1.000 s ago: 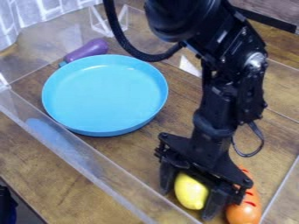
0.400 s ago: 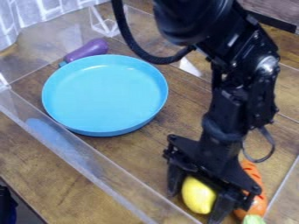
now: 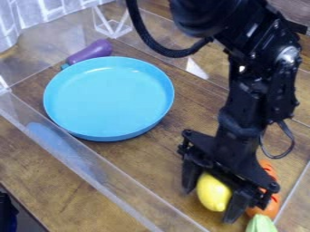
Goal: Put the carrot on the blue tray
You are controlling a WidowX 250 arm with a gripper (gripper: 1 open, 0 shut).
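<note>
- Dark wooden tabletop (image 3: 85, 177) filled the scene, with clear plastic walls (image 3: 72, 149) fencing it in; one ran diagonally across the near left, and another stood along the far side.
- The blue tray (image 3: 109, 97) sat left of centre on the wood, round with a low raised rim, and nothing lay in it.
- A purple eggplant (image 3: 90, 51) rested just beyond the tray's far rim, outside it, close against the rim; I could not tell whether they touched.
- The black robot arm (image 3: 248, 63) reached down from the far right to the near right corner.
- The gripper (image 3: 226, 188) pointed down at the table with its fingers spread wide, standing on either side of a yellow lemon (image 3: 215, 192); whether the fingers pressed the lemon could not be told.
- The carrot (image 3: 269, 207) lay at the near right, just right of the gripper and mostly hidden behind it, with only a bit of orange and its green top at the bottom edge showing.
- The carrot was well apart from the blue tray, on the wood.
</note>
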